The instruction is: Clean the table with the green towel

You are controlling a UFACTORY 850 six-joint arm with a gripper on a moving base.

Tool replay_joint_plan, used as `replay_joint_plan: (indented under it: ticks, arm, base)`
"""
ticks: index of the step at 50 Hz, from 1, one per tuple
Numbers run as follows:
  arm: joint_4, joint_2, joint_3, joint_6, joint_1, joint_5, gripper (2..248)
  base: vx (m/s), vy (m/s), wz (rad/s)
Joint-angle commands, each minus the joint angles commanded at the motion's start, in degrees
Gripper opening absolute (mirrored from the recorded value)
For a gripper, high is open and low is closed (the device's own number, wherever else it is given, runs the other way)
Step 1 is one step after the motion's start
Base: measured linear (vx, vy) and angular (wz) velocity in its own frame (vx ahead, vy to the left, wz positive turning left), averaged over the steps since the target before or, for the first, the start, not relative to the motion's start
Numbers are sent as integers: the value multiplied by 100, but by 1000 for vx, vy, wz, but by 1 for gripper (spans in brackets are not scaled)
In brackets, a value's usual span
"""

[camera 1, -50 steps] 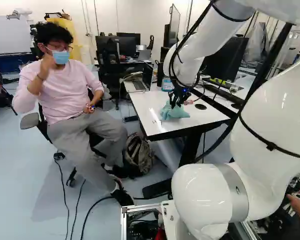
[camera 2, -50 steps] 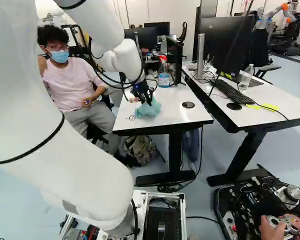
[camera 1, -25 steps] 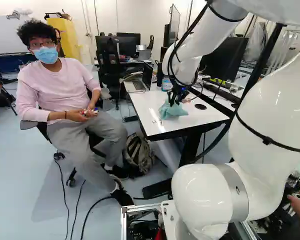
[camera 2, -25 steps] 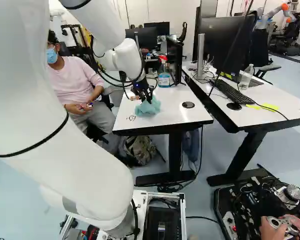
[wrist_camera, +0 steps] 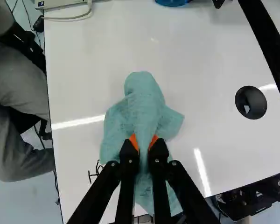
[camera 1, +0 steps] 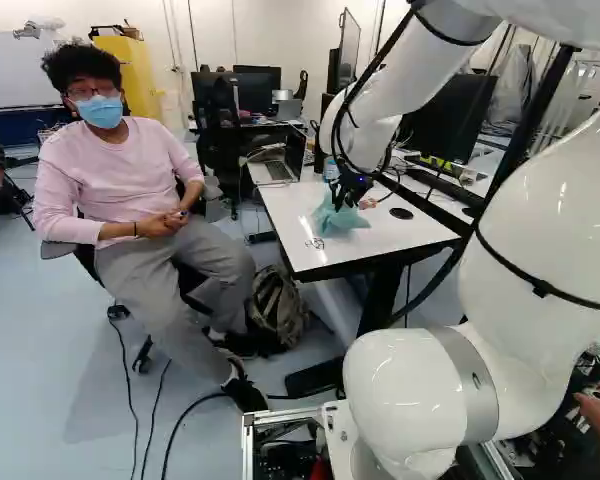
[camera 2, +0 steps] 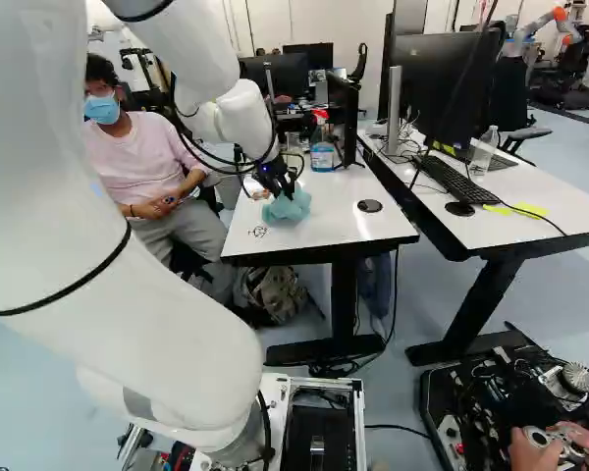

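My gripper [camera 1: 352,190] is low over the white table [camera 2: 339,218], its fingers pointing down into the crumpled green towel [camera 2: 288,206]. Seen from the wrist, the gripper [wrist_camera: 143,138] has its orange pads pinching a fold of the towel [wrist_camera: 142,105] from both sides. The cloth spreads ahead of the fingers and beneath them, resting on the tabletop. Black scribbled marks [camera 2: 258,232] show on the table beside the towel, on the seated person's side; in the wrist view the fingers and cloth partly cover them.
A spray bottle [camera 2: 321,145] and a laptop [camera 1: 280,168] stand farther back. A round cable hole [wrist_camera: 251,102] lies to one side. A monitor and keyboard [camera 2: 452,179] occupy the adjoining table. A person sits close beside the table. Another robot [camera 2: 542,24] is in the distance.
The arm has shifted slightly left in both base views, dragging the towel with it over the table. More of the black marks shows in the left base view. The base has stayed still.
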Motion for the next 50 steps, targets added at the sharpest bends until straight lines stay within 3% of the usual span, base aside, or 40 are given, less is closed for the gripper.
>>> replay_joint_plan:
  ticks: [25, 50]
  arm:
    - [0, -483, -87, 0, 0, 320, 39]
    - [0, -532, -97, 0, 0, 327, 39]
  base:
    - [0, 0, 0]
    - [0, 0, 0]
